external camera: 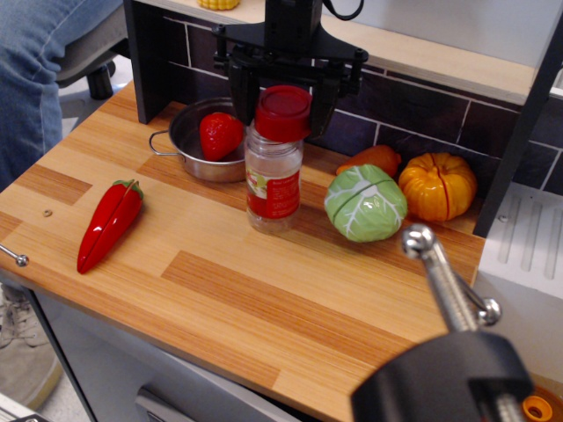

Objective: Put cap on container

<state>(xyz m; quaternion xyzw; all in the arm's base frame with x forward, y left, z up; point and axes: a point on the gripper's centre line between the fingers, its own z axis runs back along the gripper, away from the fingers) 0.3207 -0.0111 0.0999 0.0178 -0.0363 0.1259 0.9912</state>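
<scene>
The clear jar (274,186) with a red and white label stands upright on the wooden counter, in front of the metal pot. The red cap (283,112) sits on the jar's mouth, slightly tilted. My gripper (283,95) comes down from above. Its two black fingers (244,92) stand on either side of the cap and are shut on it.
A metal pot (187,141) holding a red strawberry (220,134) stands behind and left of the jar. A red chili pepper (109,223) lies at the left. A green cabbage (365,202), an orange pumpkin (437,185) and an orange vegetable (373,158) sit to the right. A metal clamp (453,299) is in the foreground.
</scene>
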